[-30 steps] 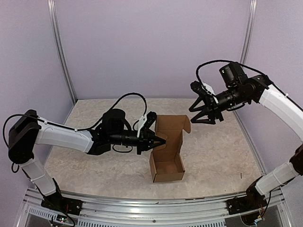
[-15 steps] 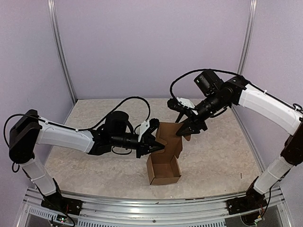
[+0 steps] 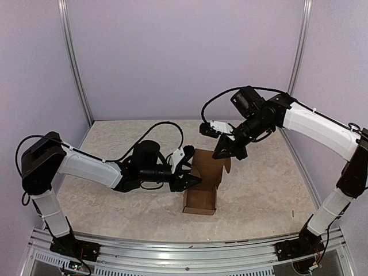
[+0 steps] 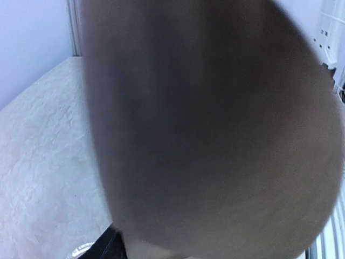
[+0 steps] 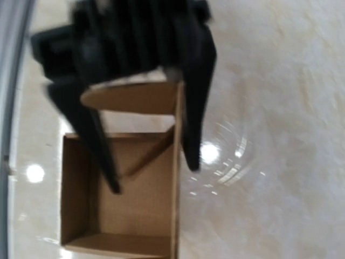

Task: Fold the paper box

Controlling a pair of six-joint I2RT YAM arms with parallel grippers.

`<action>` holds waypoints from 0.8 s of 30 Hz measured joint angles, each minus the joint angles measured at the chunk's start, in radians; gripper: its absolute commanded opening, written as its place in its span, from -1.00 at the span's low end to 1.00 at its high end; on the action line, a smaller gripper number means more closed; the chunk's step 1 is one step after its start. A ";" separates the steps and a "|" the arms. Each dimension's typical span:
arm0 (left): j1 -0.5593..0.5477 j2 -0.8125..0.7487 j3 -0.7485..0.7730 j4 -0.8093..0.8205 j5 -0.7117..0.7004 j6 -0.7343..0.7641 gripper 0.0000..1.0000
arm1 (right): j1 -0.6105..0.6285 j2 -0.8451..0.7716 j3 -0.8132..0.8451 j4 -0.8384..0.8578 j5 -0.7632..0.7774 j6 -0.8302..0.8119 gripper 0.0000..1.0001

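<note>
Paper box (image 3: 202,187) stands mid-table (image 3: 115,207), top open. Left gripper (image 3: 192,179) blocks box at 9 o'clock; right gripper (image 3: 229,150) hangs over flap at 1 o'clock. Free passage at 3 and 6 o'clock.

Brown paper box (image 3: 201,194) — open-topped, lid flap upright
</note>
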 measured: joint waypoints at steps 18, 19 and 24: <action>-0.011 -0.102 -0.259 0.272 -0.135 -0.257 0.22 | 0.104 0.045 -0.024 0.136 0.298 0.064 -1.00; -0.014 -0.101 -0.261 0.278 -0.135 -0.266 0.21 | 0.115 0.045 -0.034 0.151 0.320 0.071 -1.00; -0.023 -0.101 -0.299 0.310 -0.136 -0.306 0.20 | 0.156 0.044 -0.096 0.217 0.404 0.083 -1.00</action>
